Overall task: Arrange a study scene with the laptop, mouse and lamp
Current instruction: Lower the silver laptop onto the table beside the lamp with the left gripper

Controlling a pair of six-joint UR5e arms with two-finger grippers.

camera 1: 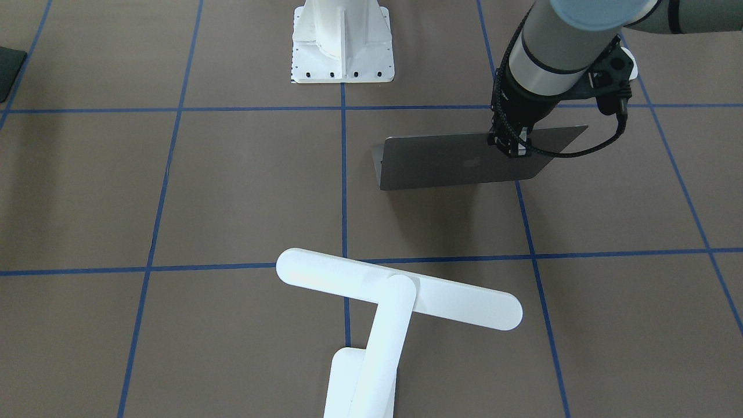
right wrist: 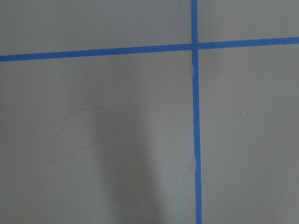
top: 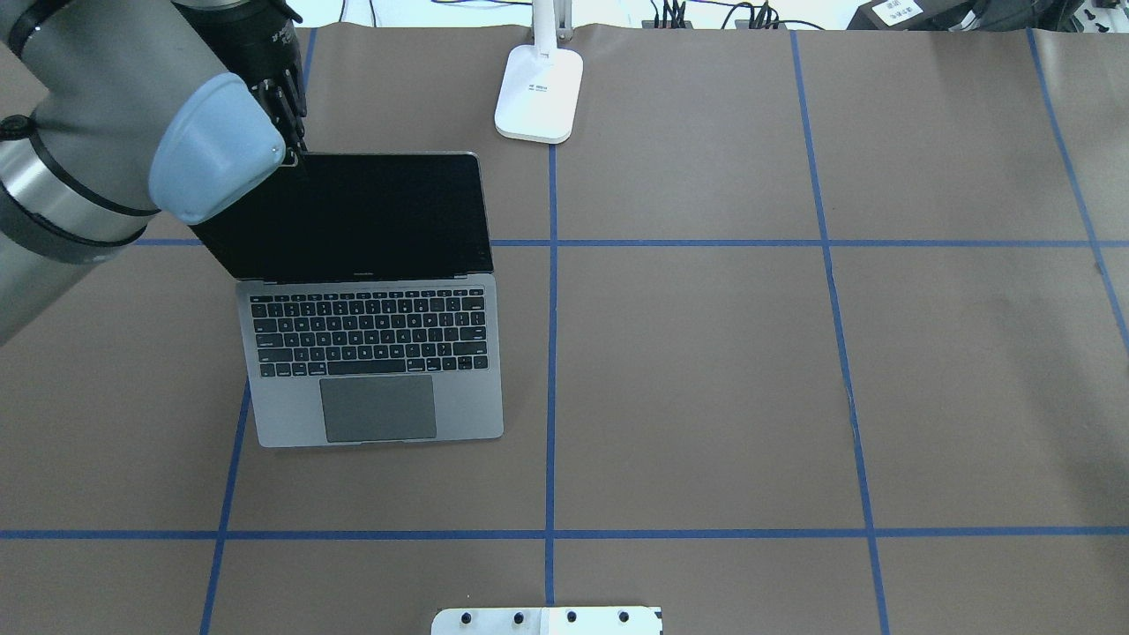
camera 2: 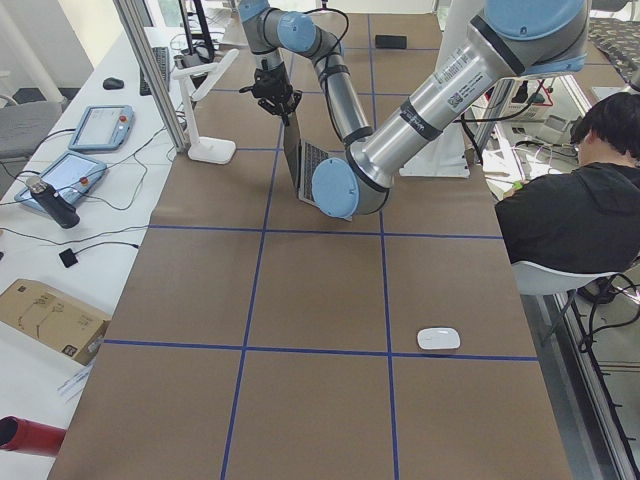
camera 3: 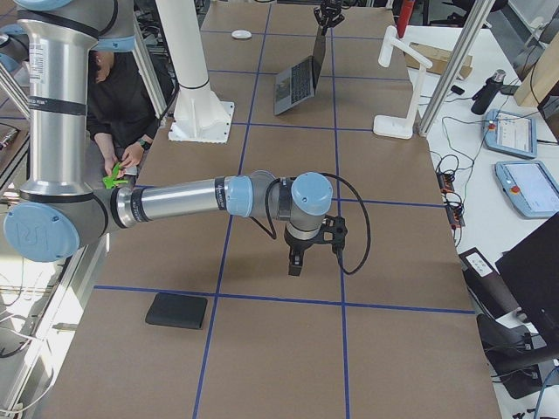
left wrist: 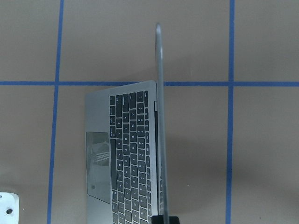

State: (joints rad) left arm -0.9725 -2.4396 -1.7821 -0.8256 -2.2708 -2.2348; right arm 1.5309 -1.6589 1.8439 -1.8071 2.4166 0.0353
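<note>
Since its screen must stand open, the left gripper [camera 1: 509, 145] pinches the laptop [top: 370, 353] by its lid, towards the worktop's [top: 706, 397] far left corner. The right gripper [camera 3: 297, 267] hangs probably idle; it is wide open.

Near arm, the right one, comes in from 9 o'clock. Its pincer [camera 3: 295, 267] hangs fingers-down over bare desk [camera 3: 402, 367] near frame centre; wide open. Black pad [camera 3: 176, 310] lies flat at its 8 o'clock, apart.

Toward 12 o'clock of frame: laptop [camera 3: 295, 85] open, far left pincer [camera 3: 326, 22] at the lid's top edge. Mouse [camera 3: 240, 35] at laptop's 11 o'clock, apart. Lamp [camera 3: 392, 127] at its 3 o'clock. White pedestal [camera 3: 199, 113] at its 8 o'clock. Person [camera 3: 118, 92] at the 10 o'clock edge.
</note>
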